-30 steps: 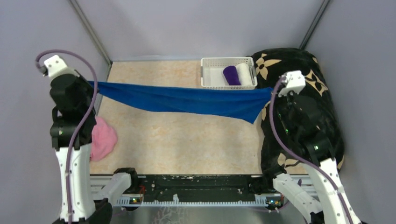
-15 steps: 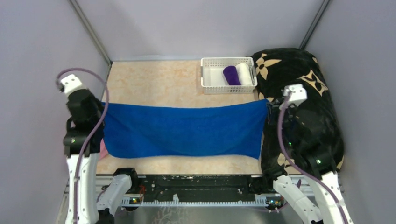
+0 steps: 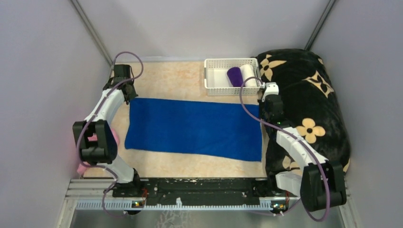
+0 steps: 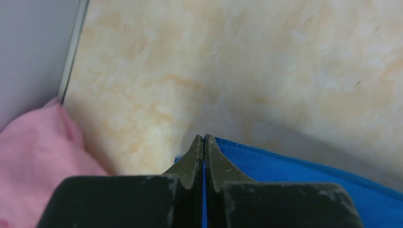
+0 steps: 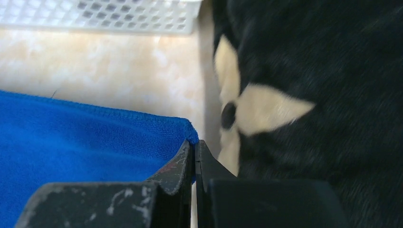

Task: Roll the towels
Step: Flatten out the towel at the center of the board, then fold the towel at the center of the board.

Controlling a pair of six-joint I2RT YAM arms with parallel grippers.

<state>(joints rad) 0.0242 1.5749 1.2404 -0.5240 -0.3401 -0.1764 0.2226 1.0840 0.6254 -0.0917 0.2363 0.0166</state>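
Blue towel point(image 3: 195, 128) lay flat on the counter point(image 3: 166, 78) — my left claw point(image 4: 203, 142) and right claw point(image 5: 194, 148) each pinched a far corner; release, then roll, I judged.
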